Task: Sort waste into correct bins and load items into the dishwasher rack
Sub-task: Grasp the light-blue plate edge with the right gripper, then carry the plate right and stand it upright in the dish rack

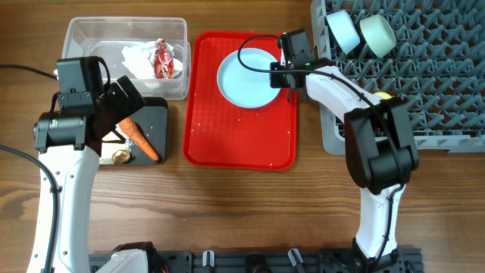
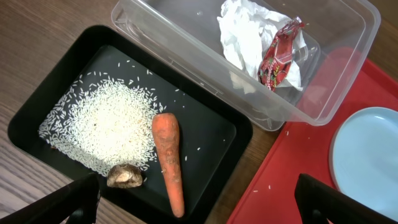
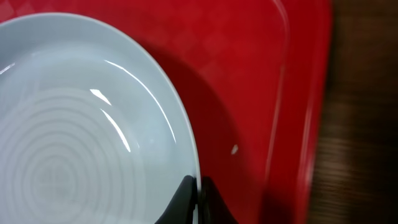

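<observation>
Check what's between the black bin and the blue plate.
Overhead: a thin strip of bare table, then the red tray's rim and floor, up to the plate. Left wrist view shows a few stray rice grains on that stretch; nothing else.

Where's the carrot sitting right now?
In the left wrist view, the carrot lies in the black tub on the table's left side, just right of the rice and brown lump, beside the clear tub.

lite: bright, even | glare: streaks on plate [image 3: 118, 134] | blur: table [image 3: 367, 124] at rt-wrist edge | shadows: soft
</observation>
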You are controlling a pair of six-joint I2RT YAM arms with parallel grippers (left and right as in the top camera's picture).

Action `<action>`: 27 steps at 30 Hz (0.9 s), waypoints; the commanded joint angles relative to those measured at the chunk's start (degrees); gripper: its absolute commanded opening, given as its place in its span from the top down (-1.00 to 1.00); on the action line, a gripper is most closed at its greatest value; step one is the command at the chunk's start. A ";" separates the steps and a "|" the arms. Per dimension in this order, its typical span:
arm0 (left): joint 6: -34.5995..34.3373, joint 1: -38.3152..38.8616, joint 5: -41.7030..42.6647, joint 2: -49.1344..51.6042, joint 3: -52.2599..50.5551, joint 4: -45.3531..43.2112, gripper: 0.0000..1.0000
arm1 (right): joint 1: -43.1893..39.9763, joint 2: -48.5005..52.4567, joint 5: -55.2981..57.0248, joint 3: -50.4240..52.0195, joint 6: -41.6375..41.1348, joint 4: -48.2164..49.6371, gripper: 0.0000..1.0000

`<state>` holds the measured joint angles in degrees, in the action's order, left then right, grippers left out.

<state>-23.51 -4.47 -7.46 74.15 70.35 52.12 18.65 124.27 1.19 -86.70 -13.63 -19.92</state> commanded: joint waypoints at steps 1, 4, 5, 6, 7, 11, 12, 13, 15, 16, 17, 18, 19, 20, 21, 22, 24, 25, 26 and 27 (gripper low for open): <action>-0.96 -0.26 -0.09 0.11 0.48 -0.13 -1.00 | -0.68 -9.44 10.34 -0.85 7.04 0.92 0.91; -0.96 -0.26 -0.09 0.11 0.48 -0.13 -1.00 | -0.70 -16.28 15.13 -0.85 11.13 2.03 0.91; -0.96 -0.26 -0.09 0.11 0.48 -0.13 -1.00 | -0.70 -18.18 17.38 -0.85 11.28 2.54 0.91; -0.96 -0.26 -0.09 0.11 0.48 -0.13 -1.00 | -0.85 -20.76 21.11 -0.85 11.47 3.87 0.91; -0.96 -0.26 -0.09 0.11 0.48 -0.13 -1.00 | -1.07 -22.29 24.28 -0.85 12.22 5.44 0.91; -0.96 -0.26 -0.09 0.11 0.48 -0.13 -1.00 | -4.50 -26.60 34.88 -0.85 17.84 13.11 0.91; -0.96 -0.26 -0.09 0.11 0.48 -0.11 -1.00 | -6.43 -27.06 36.94 -0.85 21.29 15.32 0.91; -0.96 -0.26 -0.07 0.11 0.48 -0.13 -1.00 | -8.00 -27.10 38.60 -0.85 23.56 17.00 0.91; -0.96 -0.26 -0.09 0.11 0.48 -0.13 -1.00 | -12.26 -27.08 40.46 -0.83 28.41 19.85 0.91; -0.96 -0.26 -0.09 0.11 0.48 -0.11 -1.00 | -14.16 -27.08 40.44 -0.83 29.31 20.61 0.92; -0.96 -0.26 -0.09 0.11 0.48 -0.13 -1.00 | -16.61 -27.08 40.39 -0.83 30.84 21.55 0.91; -0.96 -0.26 -0.09 0.11 0.48 -0.13 -1.00 | -18.97 -26.99 40.13 -0.83 33.24 22.32 0.92; -0.96 -0.26 -0.09 0.11 0.48 -0.13 -1.00 | -20.81 -26.91 38.95 -0.83 36.04 22.49 0.91; -0.96 -0.26 -0.09 0.11 0.48 -0.13 -1.00 | -23.08 -26.71 36.74 -0.83 39.47 22.43 0.91; -0.96 -0.26 -0.09 0.11 0.48 -0.13 -1.00 | -25.18 -26.36 34.42 -0.83 42.86 22.38 0.91; -0.96 -0.26 -0.09 0.11 0.48 -0.13 -1.00 | -27.17 -26.03 32.17 -0.83 46.62 22.38 0.92; -0.96 -0.26 -0.09 0.11 0.48 -0.13 -1.00 | -30.29 -24.94 28.85 -0.81 52.74 22.45 0.91; -0.96 -0.26 -0.09 0.11 0.48 -0.13 -1.00 | -31.34 -24.28 27.28 -0.83 55.43 22.47 0.91; -0.96 -0.26 -0.09 0.11 0.48 -0.11 -1.00 | -32.33 -23.58 25.59 -0.81 57.99 22.47 0.91; -0.96 -0.26 -0.09 0.11 0.48 -0.13 -1.00 | -33.35 -22.53 23.80 -0.81 61.18 22.51 0.91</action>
<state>-23.53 -4.47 -7.46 74.15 70.35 52.12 -12.38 98.35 32.58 -86.91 34.17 2.28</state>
